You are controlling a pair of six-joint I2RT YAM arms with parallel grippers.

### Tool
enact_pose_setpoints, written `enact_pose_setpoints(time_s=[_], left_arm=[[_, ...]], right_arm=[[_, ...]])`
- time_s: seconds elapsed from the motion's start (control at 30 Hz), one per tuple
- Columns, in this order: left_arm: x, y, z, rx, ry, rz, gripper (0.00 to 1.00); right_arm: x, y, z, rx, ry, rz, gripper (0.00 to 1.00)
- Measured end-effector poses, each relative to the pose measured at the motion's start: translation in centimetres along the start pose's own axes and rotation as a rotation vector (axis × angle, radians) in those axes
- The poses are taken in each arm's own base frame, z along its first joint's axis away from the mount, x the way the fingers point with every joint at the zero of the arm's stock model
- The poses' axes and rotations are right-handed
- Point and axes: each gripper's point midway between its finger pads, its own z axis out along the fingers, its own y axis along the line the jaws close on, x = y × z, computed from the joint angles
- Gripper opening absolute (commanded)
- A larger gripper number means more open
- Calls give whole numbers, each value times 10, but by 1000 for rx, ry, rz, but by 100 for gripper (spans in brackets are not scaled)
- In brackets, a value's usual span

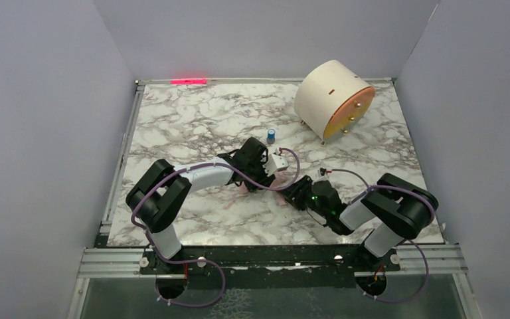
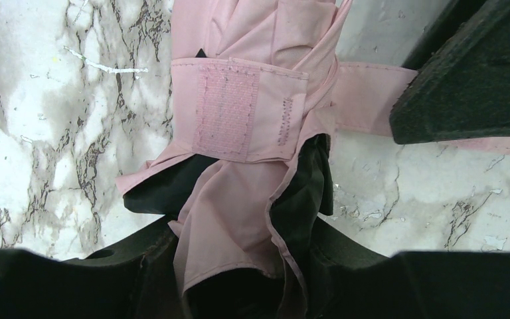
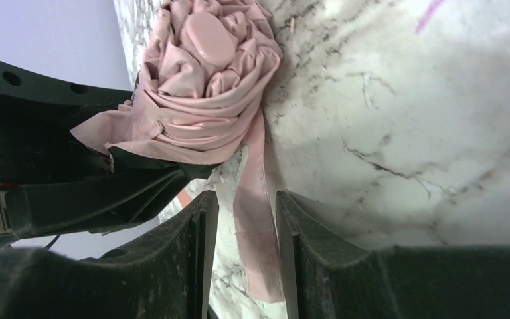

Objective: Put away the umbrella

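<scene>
1. No word, number, brand or sign can be read in any of the three views.
2. The pale pink fabric umbrella shows only a woven fastening patch and lines of stitching on its strap; none of it forms letters.
3. A short red glowing strip lies at the far edge of the white, grey-veined marble-patterned worktop. It is too blurred to tell whether it carries any characters.
</scene>
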Motion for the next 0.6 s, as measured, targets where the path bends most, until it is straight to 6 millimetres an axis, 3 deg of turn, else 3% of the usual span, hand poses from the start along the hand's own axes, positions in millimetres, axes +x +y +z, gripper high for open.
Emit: enact_pose_setpoints(time_s=[0.6], left_arm=[[0, 0, 0, 0, 1, 0, 0]], right_arm=[[6, -16, -30, 70, 39, 30, 32]])
